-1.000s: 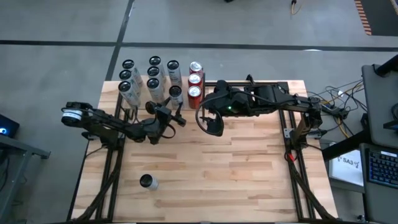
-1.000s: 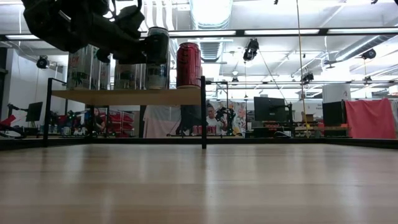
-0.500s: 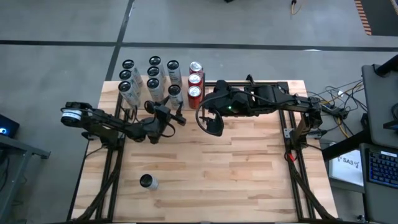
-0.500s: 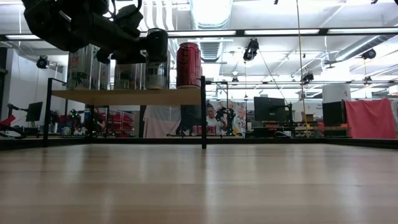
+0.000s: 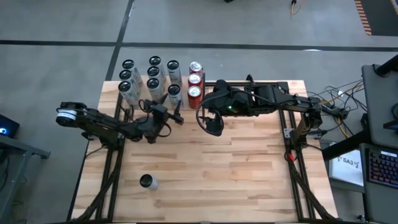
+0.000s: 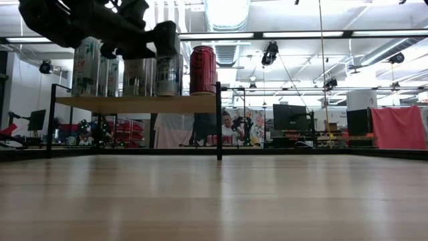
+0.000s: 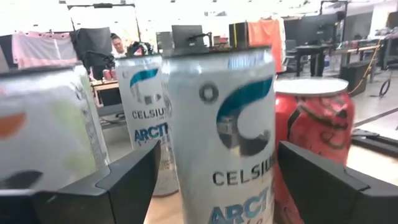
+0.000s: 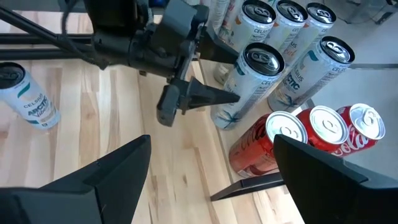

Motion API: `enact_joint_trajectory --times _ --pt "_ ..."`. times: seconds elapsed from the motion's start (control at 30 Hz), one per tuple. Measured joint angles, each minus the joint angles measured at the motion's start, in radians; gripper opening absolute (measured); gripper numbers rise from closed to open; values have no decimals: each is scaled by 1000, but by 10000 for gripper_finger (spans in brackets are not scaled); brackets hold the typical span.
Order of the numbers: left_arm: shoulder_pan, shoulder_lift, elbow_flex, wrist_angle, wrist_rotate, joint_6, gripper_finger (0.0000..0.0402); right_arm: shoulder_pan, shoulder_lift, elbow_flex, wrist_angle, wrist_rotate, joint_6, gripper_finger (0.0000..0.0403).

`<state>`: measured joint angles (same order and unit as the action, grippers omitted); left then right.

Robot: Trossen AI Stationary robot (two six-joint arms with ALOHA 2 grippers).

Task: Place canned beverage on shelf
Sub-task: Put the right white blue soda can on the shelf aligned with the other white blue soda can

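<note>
Pale wood plank tabletop [image 5: 249,162] w/ small raised pale-wood shelf on thin black posts [image 6: 137,103] at far left edge. Shelf holds silver-white Celsius cans [image 5: 140,78] in rows plus 3 red cans [image 5: 195,81] on its right end. Task's can = silver-white Celsius Arctic can w/ teal logo [image 7: 227,134], upright on shelf front edge, just left of nearest red can. One more silver-white can [image 5: 148,182] stands alone on tabletop near front, well apart.

Left arm reaches low across from left; left gripper [image 5: 175,112] at shelf front, fingers spread either side of task can, not clamping it. Right arm folded over table's far middle; right gripper [image 5: 211,124] hangs just right of shelf, fingers wide apart, holding nothing.

Low view: left arm blocks can tops. Left wrist view cuts off the can's base.
</note>
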<state>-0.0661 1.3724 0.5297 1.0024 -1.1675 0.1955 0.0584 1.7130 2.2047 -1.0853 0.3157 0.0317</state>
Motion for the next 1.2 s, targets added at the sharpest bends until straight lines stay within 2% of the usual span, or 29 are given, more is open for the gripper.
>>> enact_joint_trajectory --times 0.27,0.47,0.67,0.9,1.03,1.2 --pt "-34 -75 0 0 0 43 304 0 0 0 16 0 -2 327" --pt "-101 -150 0 0 0 115 304 0 4 0 31 0 -17 326" --pt "-215 -219 0 0 0 201 299 0 5 -57 128 -1 -29 326" --pt "-381 -295 0 0 0 351 268 -33 26 -117 235 -51 -33 323" --pt "-454 -349 0 -1 -21 427 236 -65 62 -117 279 -112 -56 292" --pt "-510 -417 0 -1 -110 517 179 -104 110 -89 317 -150 -110 214"
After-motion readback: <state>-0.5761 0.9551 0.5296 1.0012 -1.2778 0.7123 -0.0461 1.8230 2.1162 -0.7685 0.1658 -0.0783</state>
